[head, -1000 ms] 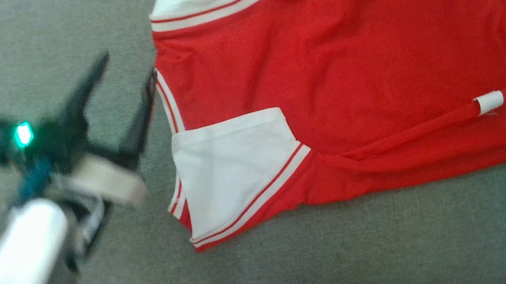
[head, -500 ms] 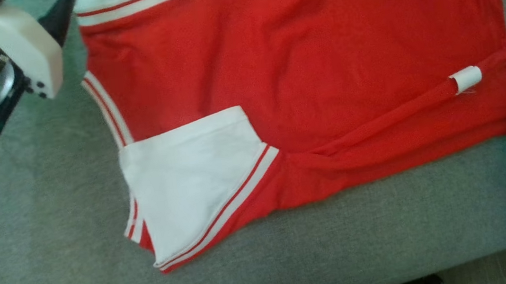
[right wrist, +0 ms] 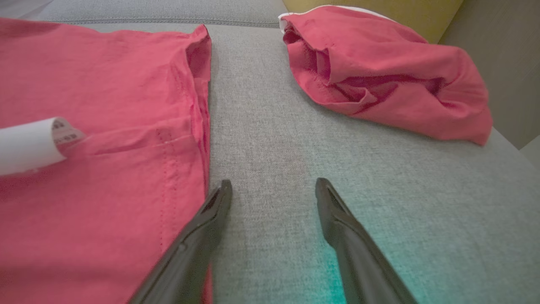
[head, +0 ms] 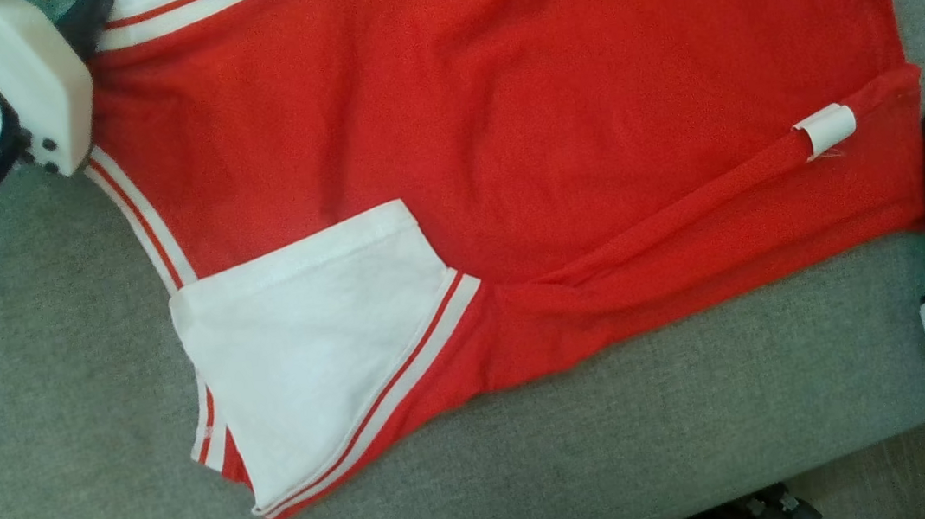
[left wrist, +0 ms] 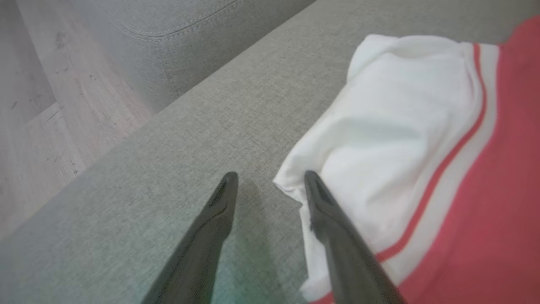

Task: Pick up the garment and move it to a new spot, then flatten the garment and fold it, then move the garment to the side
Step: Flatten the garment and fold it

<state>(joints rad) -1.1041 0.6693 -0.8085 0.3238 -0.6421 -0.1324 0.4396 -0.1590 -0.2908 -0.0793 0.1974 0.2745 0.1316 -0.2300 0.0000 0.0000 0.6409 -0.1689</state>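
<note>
**Desk:** How far along is the garment?

**Me:** Reading left to right: my left hand (left wrist: pixel 270 177) is at the upper left of the head view. Its jaws are spread, one finger lying on the far white sleeve (left wrist: pixel 400 118) and the other on the bare sofa (left wrist: pixel 168 139). It grips nothing yet. The red garment (head: pixel 498 116) lies spread across the middle of the sofa seat, mostly smooth. I judge the pick-up, relocation and flattening to be done.

**Desk:** And the fold?

**Me:** Started, I think. The near white sleeve (head: pixel 306 338) is turned in over the body at lower centre. From it a ridge of doubled cloth runs right to a curled white label (head: pixel 826 129). The far side looks unfolded. So what's left is the rest of the folding and the move to the side.

**Desk:** Right side?

**Me:** My right hand (right wrist: pixel 272 183) is wide and empty at the right edge, one finger just beside the hem.

**Desk:** Any containers?

**Me:** None that I can make out; the garment rests directly on the sofa. A second red garment (right wrist: pixel 379 71) lies bunched further right, well apart.
</note>
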